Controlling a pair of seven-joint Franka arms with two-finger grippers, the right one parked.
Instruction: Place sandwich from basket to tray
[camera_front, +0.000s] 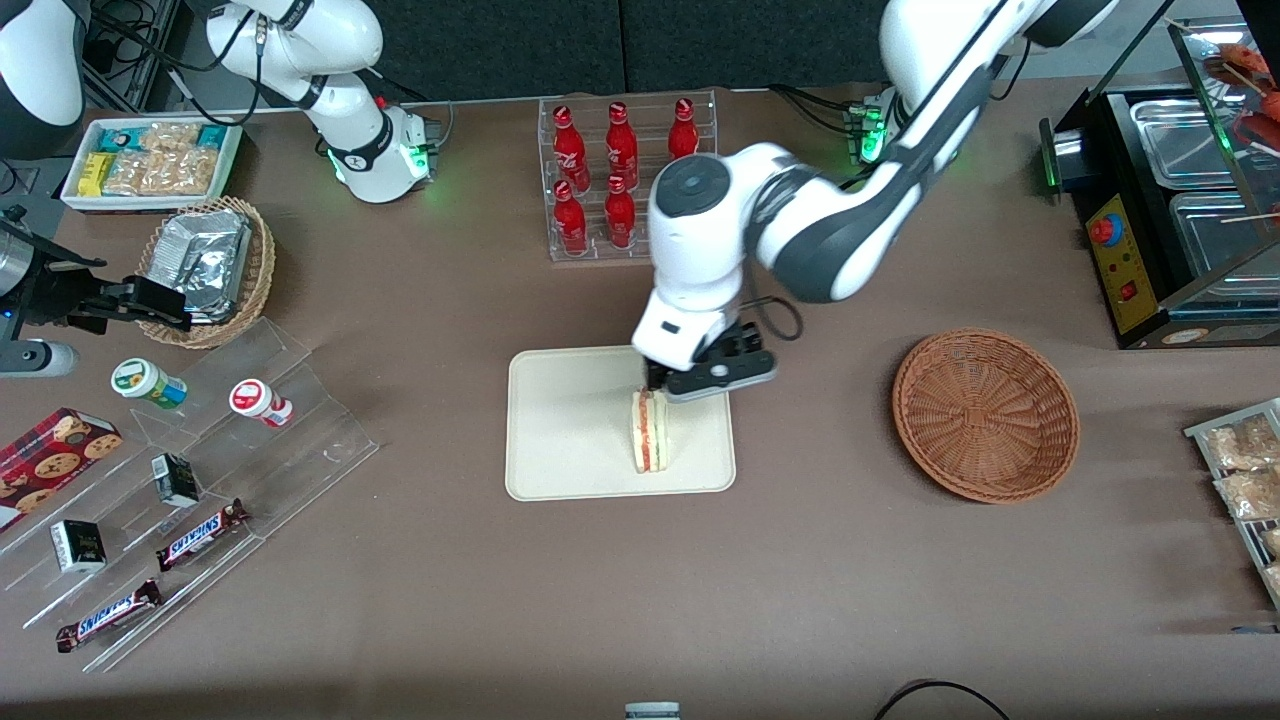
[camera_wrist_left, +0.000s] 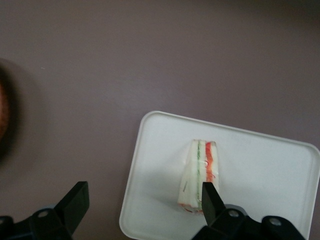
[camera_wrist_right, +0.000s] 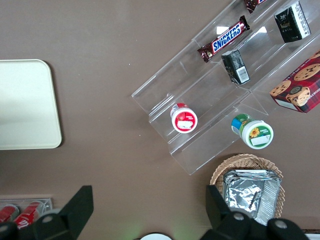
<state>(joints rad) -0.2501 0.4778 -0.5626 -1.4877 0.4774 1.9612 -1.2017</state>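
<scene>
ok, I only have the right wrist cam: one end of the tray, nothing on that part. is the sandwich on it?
Observer: Yes. The sandwich lies on the tray, toward the working arm's end, with its filling edge facing up.
Operator: Is it held?
Observer: No. The gripper is high over the end of the sandwich farther from the front camera, and its jaws are spread open and not clamping it.
Operator: Anything left in the basket?
Observer: No. The basket sits beside the tray, toward the working arm's end of the table, with only bare wicker showing inside.
</scene>
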